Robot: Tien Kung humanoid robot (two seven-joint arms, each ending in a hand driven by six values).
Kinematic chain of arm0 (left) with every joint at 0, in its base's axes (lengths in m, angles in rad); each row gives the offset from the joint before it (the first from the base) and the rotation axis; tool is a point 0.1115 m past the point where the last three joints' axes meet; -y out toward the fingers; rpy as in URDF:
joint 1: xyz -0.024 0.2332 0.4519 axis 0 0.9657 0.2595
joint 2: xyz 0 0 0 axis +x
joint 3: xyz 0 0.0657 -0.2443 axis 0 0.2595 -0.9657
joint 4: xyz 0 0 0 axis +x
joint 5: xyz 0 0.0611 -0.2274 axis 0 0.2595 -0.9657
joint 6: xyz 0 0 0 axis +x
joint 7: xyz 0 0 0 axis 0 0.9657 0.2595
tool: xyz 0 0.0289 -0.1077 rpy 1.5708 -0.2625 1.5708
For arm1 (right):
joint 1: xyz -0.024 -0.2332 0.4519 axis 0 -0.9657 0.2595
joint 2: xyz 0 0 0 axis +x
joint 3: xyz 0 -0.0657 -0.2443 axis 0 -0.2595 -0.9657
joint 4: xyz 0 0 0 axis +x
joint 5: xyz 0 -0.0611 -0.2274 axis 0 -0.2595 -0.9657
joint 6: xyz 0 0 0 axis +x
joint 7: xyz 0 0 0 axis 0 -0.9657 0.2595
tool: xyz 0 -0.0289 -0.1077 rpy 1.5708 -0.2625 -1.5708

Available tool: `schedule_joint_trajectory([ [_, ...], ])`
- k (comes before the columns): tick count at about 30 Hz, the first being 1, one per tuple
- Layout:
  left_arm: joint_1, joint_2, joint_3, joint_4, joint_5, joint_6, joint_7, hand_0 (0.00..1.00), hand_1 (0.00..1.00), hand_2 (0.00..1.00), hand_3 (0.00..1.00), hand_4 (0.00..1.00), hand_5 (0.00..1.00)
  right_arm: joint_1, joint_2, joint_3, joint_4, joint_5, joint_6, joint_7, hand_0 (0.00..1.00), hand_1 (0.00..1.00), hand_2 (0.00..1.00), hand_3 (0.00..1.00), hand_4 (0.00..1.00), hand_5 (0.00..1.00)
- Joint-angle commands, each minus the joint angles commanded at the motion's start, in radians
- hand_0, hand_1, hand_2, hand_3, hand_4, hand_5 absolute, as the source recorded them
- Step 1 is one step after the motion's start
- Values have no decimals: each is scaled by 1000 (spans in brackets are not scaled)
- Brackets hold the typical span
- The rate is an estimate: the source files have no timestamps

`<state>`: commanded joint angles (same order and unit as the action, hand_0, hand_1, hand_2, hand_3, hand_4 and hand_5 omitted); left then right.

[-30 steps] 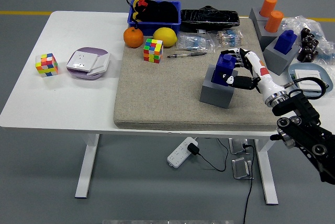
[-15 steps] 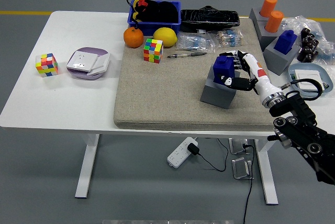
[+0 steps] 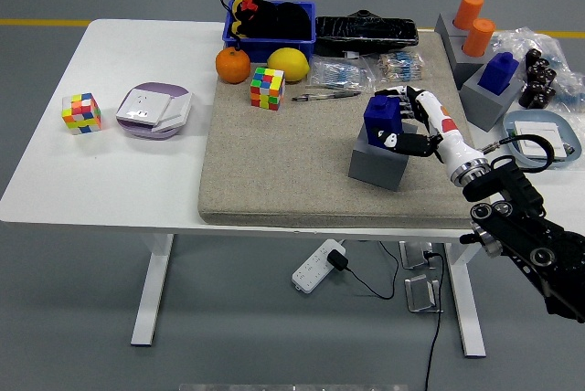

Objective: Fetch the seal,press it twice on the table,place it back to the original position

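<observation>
A blue seal (image 3: 382, 120) stands partly raised out of its grey holder block (image 3: 377, 161) on the beige mat (image 3: 274, 172). My right hand (image 3: 402, 122) wraps the seal, fingers curled behind it and the thumb low at its front. The right arm runs back to the lower right corner. A second blue seal (image 3: 500, 71) sits in another grey holder (image 3: 489, 103) at the far right. My left arm does not show.
Two orange seals (image 3: 473, 21) top a grey stand at the back right. A Rubik's cube (image 3: 268, 88), pen (image 3: 325, 95), orange (image 3: 232, 65), lemon (image 3: 288, 64) and blue bin (image 3: 270, 26) sit at the mat's back. A second cube (image 3: 80, 113) and a socket (image 3: 154, 110) lie left.
My right hand has moved the blue seal slightly down and left, so it is a little lower than a second ago. The holder has stayed put.
</observation>
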<state>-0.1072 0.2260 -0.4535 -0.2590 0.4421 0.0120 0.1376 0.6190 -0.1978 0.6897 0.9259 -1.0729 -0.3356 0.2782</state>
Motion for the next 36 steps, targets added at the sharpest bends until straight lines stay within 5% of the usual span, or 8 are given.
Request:
schedule_joint_trajectory([
  [36,3,-2,-3,1,4,-1,0,718,690,679,716,642,238,-13,0,2,-29,19,-3,10,620,493,471,516,632,2],
])
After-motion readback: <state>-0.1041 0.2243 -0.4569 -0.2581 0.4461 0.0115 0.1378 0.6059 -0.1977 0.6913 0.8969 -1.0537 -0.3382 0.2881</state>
